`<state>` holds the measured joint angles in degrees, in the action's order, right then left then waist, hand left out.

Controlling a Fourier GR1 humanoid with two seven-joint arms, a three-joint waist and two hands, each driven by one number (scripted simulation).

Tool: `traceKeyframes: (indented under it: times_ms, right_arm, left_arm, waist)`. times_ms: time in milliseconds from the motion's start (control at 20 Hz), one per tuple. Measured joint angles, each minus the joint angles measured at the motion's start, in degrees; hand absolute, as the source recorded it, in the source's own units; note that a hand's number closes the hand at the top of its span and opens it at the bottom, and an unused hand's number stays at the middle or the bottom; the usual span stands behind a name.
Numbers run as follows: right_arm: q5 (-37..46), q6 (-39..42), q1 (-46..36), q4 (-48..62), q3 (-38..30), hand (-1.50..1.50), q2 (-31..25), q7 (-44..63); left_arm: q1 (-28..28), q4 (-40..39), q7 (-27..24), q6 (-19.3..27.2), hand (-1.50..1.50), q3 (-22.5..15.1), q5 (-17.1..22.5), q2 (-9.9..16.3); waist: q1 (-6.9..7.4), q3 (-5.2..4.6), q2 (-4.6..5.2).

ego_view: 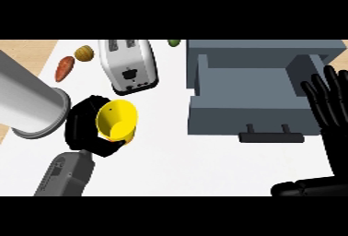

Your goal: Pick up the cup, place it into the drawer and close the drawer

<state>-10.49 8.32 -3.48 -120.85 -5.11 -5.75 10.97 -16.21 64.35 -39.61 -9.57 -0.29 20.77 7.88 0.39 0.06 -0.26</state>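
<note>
A yellow cup (118,119) sits in the grasp of my left hand (87,124), whose black fingers curl round its left and lower side; the cup's open mouth shows, tilted up. It is over the white counter, left of the grey drawer unit. The grey drawer (253,90) stands pulled out, its inside bare, with a dark handle (269,135) at its front. My right hand (331,103) rests open at the right edge, fingers straight and pointing up, beside the drawer's right wall.
A white toaster (129,65) stands behind the cup. A large steel cylinder (27,102) lies at the left, close to my left hand. A sweet potato, a brown round item (84,52) and a green item (174,43) lie at the back.
</note>
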Motion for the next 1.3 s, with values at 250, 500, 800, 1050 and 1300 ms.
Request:
traceKeyframes:
  times_ms: [250, 500, 800, 1050, 1300]
  right_arm:
    - [0.4, -0.3, -1.5, 1.1, 0.0, -1.50, 0.1, 0.0]
    - [0.7, -0.7, -0.9, -0.2, 0.5, -1.50, 0.4, 0.6]
    - [1.6, -0.3, 0.3, -0.4, 1.1, -1.50, 0.8, -0.6]
    - [3.0, -0.7, 0.3, 0.2, 2.1, -1.50, 1.5, -1.4]
    - [1.9, 0.1, 0.6, 0.3, 1.2, -1.50, 1.0, -1.7]
  left_arm:
    - [-3.0, 10.0, 10.3, 5.3, 1.50, -1.9, 0.5, -2.3]
    - [-8.4, 14.8, 17.7, 10.5, 1.50, -2.5, -0.7, -3.7]
    - [-17.3, 14.6, 24.3, 15.4, 1.50, -2.6, -3.4, -4.9]
    - [-24.4, 13.7, 29.5, 19.4, 1.50, -2.9, -6.2, -5.7]
    - [-32.3, 6.6, 30.4, 21.4, 1.50, -2.3, -8.2, -6.8]
  waist:
    - [-0.14, -0.01, 0.08]
    - [-0.44, -0.04, 0.15]
    - [-0.68, -0.04, 0.23]
    - [-0.69, -0.05, 0.23]
    - [-1.03, -0.04, 0.32]
